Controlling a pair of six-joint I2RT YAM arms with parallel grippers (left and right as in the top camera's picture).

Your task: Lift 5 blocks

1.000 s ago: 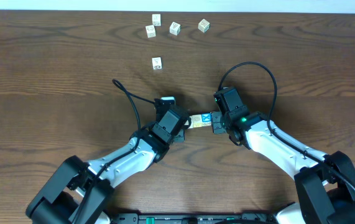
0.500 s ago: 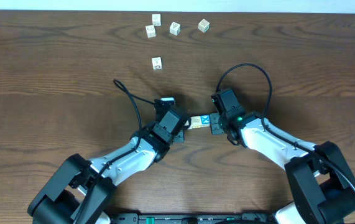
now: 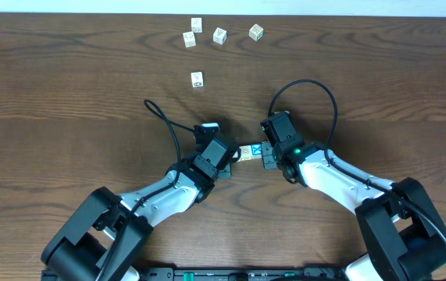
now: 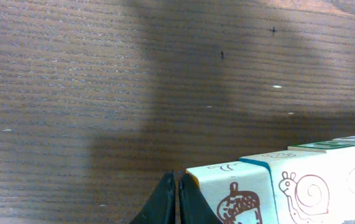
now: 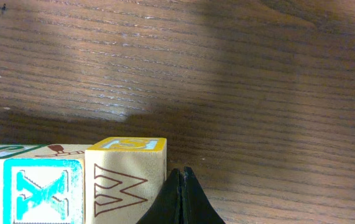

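Dark tips of the left claw (image 4: pixel 177 202) pressed together, set against the end of a row of cream blocks (image 4: pixel 289 186), acorn block (image 4: pixel 233 191) nearest, snail block (image 4: pixel 308 185) next, broad shadow (image 4: pixel 183 93) across the wood-grain bench (image 4: pixel 53 74)

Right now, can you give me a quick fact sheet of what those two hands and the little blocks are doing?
Left hand: shut, tip against the acorn block at one end of the row
Right hand: shut, tip against the W block at the other end
Row of blocks: lined up between both hands; includes a blue X block
Loose cubes: five, near the far edge of the table
Row lifted: cannot tell
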